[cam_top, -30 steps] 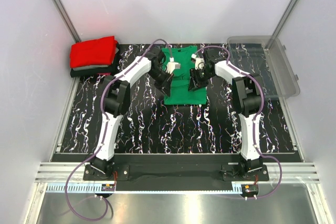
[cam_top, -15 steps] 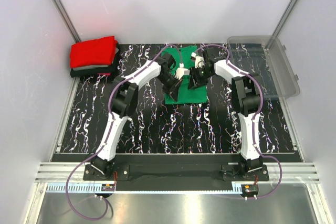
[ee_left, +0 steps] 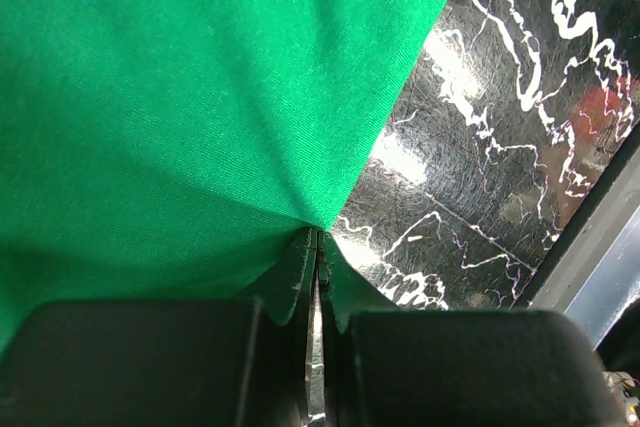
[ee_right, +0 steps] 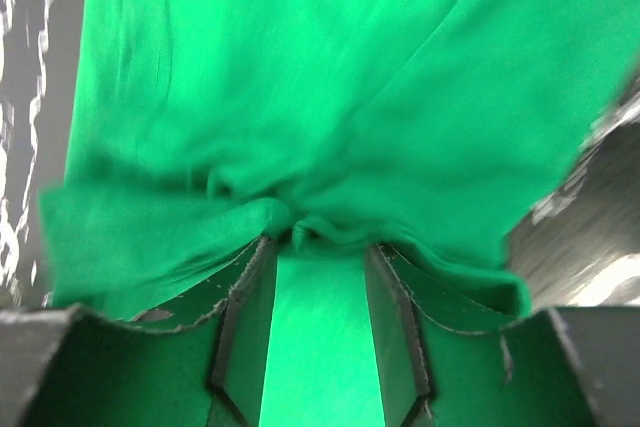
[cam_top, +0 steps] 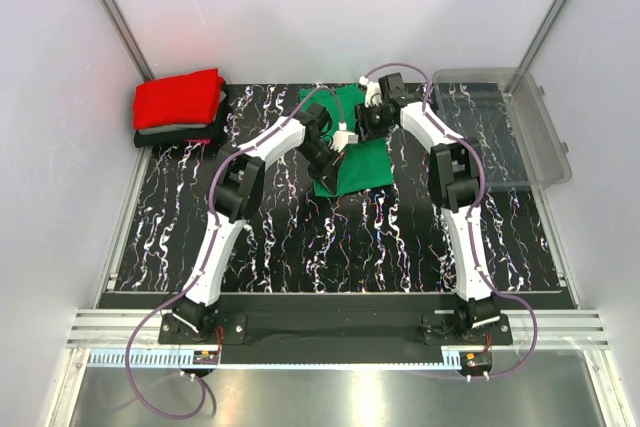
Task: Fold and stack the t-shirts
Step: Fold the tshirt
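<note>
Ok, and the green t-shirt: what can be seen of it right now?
The green t-shirt is plain bright green, soft knit cloth, part-folded and rumpled. It lies at the far middle of the black marbled table. The left gripper is shut on a pinch of its edge. Cloth also bunches at the tips of the right gripper, but whether that one grips is unclear. No print shows.

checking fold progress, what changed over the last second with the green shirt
The left claw, shut on the green t-shirt, shifted slightly to the right. The right claw moved toward the shirt's far end, with cloth bunched at its tips. The stack topped by the red t-shirt and the clear bin stayed put.
</note>
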Robot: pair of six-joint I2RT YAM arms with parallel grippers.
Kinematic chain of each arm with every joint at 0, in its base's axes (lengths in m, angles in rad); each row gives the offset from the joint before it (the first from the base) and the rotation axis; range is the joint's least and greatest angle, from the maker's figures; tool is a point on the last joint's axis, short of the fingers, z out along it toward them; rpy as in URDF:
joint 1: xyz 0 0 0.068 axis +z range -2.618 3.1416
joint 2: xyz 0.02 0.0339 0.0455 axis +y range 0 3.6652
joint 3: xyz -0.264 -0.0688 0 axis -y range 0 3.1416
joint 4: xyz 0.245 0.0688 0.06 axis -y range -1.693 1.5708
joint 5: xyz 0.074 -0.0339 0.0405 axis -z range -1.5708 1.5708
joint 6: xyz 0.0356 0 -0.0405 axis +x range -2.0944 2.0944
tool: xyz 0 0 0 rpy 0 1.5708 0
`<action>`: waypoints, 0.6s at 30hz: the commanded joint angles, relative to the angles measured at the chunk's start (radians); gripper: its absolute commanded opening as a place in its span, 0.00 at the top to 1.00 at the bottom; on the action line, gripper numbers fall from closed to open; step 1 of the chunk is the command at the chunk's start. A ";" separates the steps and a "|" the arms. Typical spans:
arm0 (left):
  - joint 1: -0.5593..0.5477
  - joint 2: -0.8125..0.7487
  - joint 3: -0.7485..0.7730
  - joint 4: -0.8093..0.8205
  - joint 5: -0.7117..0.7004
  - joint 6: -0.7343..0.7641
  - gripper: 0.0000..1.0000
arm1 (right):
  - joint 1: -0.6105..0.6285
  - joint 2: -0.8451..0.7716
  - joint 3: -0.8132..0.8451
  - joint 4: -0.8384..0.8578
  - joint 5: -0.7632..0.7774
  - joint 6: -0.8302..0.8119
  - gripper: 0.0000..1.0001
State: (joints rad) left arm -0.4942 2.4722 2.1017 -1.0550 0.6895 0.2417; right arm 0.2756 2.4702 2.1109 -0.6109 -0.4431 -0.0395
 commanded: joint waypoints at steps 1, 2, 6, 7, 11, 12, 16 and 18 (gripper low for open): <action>0.000 0.004 0.014 0.013 -0.051 0.016 0.96 | -0.001 0.029 0.147 0.089 0.098 0.000 0.52; -0.001 -0.004 0.012 0.013 -0.053 0.018 0.96 | 0.000 0.024 0.194 0.114 0.109 0.000 0.51; 0.000 -0.115 0.001 0.012 -0.059 0.013 0.96 | 0.014 -0.023 0.276 0.138 0.179 -0.029 0.50; 0.000 -0.146 -0.002 0.012 -0.064 0.013 0.94 | 0.014 -0.045 0.281 0.137 0.179 -0.036 0.50; 0.003 -0.288 -0.008 0.012 -0.129 0.027 0.87 | 0.014 -0.206 0.212 0.138 0.165 -0.042 0.49; 0.008 -0.335 -0.006 0.012 -0.145 0.021 0.87 | 0.016 -0.239 0.183 0.137 0.168 -0.045 0.49; 0.011 -0.442 -0.054 0.029 -0.252 -0.011 0.41 | -0.022 -0.454 -0.065 0.129 0.115 0.010 0.48; 0.025 -0.482 -0.130 0.043 -0.271 -0.090 0.24 | -0.048 -0.522 -0.279 0.129 0.020 0.033 0.46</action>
State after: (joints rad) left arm -0.4858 2.0716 2.0453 -1.0302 0.4961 0.2199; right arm 0.2672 2.0853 2.0056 -0.4778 -0.3233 -0.0456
